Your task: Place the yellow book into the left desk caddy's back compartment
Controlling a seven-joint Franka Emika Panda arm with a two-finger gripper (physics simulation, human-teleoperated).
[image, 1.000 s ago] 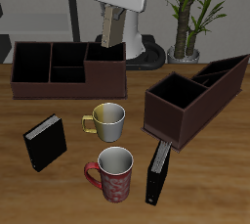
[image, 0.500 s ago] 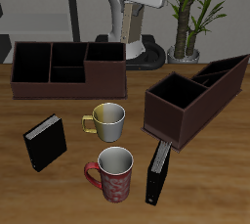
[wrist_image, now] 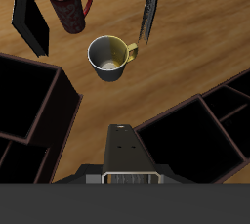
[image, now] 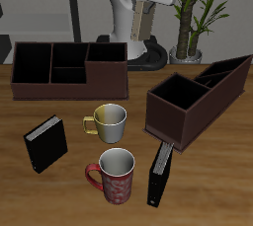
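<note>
My gripper [image: 145,6] hangs high at the table's back, in front of the robot's base, shut on the yellow book [image: 145,27], which hangs upright below the fingers. In the wrist view the book [wrist_image: 127,148] shows edge-on. The left desk caddy [image: 194,100] is the dark brown box lying diagonally, nearer the table's front edge than the gripper and off to its side. Its back compartment [image: 226,72] is one of the two small middle sections, dark inside and apart from the book. Part of this caddy shows in the wrist view [wrist_image: 34,101].
The other brown caddy [image: 67,67] stands squarely at the back, also seen in the wrist view [wrist_image: 195,138]. A yellow mug [image: 109,121] and a red mug [image: 115,176] stand mid-table. One black book [image: 44,143] and another [image: 158,171] stand near the front. A plant [image: 198,13] is behind.
My gripper has carried the yellow book sideways from above the end of the squarely set caddy toward the left desk caddy's side. Nothing on the table has moved.
</note>
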